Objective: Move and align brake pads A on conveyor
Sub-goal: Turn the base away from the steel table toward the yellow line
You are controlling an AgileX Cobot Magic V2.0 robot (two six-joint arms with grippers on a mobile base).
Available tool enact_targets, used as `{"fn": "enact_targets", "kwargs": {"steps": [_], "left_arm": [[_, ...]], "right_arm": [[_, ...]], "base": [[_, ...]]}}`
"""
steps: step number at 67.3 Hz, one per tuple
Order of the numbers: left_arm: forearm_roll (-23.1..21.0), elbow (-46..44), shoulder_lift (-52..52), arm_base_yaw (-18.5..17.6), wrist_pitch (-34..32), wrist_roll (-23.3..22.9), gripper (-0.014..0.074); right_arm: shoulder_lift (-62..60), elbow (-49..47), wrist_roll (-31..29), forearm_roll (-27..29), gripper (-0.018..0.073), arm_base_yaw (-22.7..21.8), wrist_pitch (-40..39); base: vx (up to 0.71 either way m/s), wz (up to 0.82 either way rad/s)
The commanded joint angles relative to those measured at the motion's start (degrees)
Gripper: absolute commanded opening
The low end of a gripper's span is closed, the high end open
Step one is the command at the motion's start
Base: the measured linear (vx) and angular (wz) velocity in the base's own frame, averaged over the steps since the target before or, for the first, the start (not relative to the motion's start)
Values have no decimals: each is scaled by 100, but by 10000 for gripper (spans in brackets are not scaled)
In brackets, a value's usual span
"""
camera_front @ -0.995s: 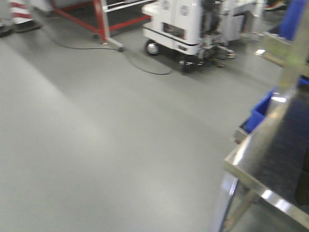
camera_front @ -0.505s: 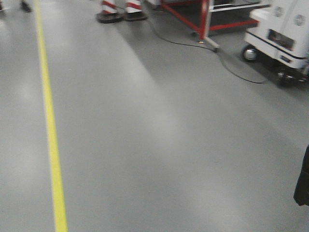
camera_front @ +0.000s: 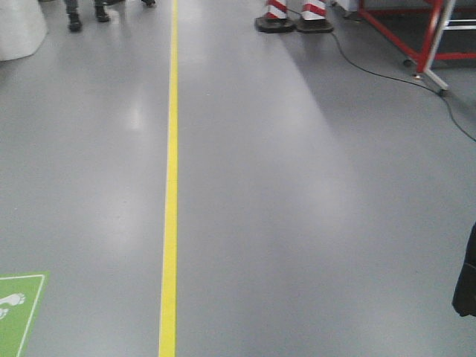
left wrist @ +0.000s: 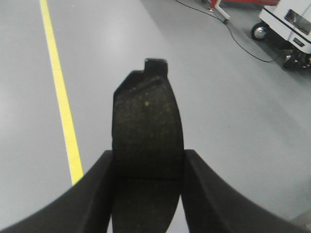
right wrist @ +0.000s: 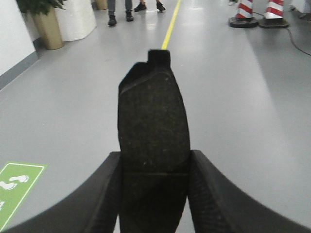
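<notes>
The left hand point(left wrist: 148, 161) is clamped on the left pad point(left wrist: 146, 121), and the right hand point(right wrist: 154, 162) grips the right pad point(right wrist: 153, 111) in the same way. In each, the fingers point(left wrist: 95, 194) press on the pad's two long edges at its lower half. The tabbed end stands up, clear of the grip.

The conveyor is in no view. The front camera shows mostly grey floor point(camera_front: 320, 223), with the yellow line point(camera_front: 171, 186) running straight ahead and two striped cones point(camera_front: 294, 15) far up on the line's right. So the step is probably carriage: the base has to bring both pads to the belt.

To do it well:
- Squeeze firmly. The hold is on narrow edges, and a jolt could pivot a pad.
- Hold both arms quiet and level while the base drives or turns.
- Pass the cones and the cable right of the line with room to spare.
- Open neither hand until the belt's rough dark surface is plainly beneath it.
- Then lower each pad flat, tabs pointing the same way, beside its fellows.

A dark shape point(camera_front: 467, 275) at the far right, well off the line, is too cropped to identify.
</notes>
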Motion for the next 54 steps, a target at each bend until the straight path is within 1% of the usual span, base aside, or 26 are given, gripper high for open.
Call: {"fn": "enact_targets", "kwargs": {"steps": [1,30,54], "left_arm": [[93,-147,58,-19,-478,-27,-6],[93,-147,58,-19,-478,-27,-6],[93,-147,58,-19,-478,-27,-6]], "right_arm": [[31,-183,-25,-109,-7,-23,-573],[31,-183,-25,-109,-7,-23,-573],[31,-183,-25,-109,-7,-23,-573]], "base": [[-1,36],[7,21],[24,11]]}}
